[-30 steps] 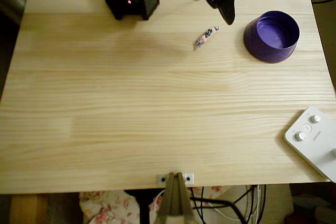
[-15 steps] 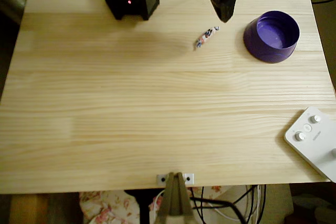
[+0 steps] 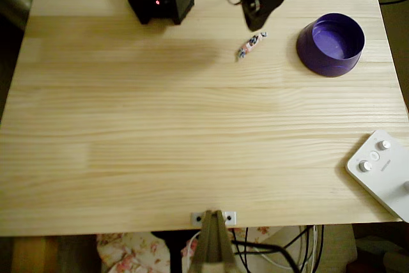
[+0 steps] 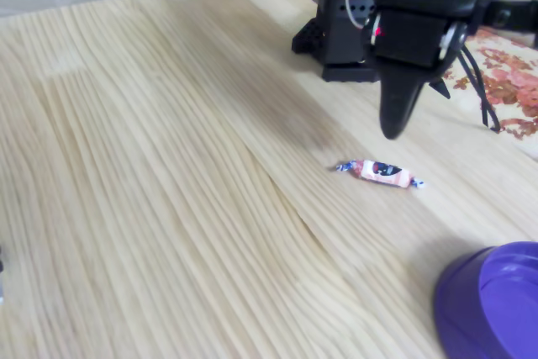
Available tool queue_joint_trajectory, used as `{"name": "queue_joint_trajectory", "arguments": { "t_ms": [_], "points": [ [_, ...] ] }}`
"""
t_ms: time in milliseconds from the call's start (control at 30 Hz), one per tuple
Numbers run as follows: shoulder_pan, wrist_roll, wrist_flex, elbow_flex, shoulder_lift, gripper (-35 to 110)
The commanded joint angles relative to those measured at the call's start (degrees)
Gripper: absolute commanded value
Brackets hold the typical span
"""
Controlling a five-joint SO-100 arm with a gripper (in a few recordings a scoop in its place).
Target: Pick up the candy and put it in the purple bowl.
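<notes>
Fingers of black gripper [image 4: 395, 124] look together, hovering above tiny pink-mottled wrapped candy [image 4: 382, 172]; deep purple plastic bowl [image 3: 330, 44] nearby.

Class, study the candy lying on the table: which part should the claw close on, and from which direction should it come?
Probably the plump middle of the candy, from straight above. It lies flat on the table with thin twisted ends, so the fingers should straddle its narrow width, across its long axis. The claw hovers just above it.

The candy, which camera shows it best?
The fixed view: the candy appears large, its pink mottled wrapper and twisted ends clear, lying free on the table below the gripper. The overhead view shows the candy only as a tiny speck.
</notes>
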Motion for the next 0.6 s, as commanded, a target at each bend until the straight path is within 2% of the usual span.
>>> {"name": "queue_joint_trajectory", "arguments": {
  "t_ms": [0,267,567],
  "points": [
    [0.97,0.00,2.55,-6.24,-2.46,0],
    [-1.58,-3.87,-3.25,-4.92,1.05,0],
    [-4.48,-14.33,-5.80,-5.01,-2.55,0]
  ]
}}
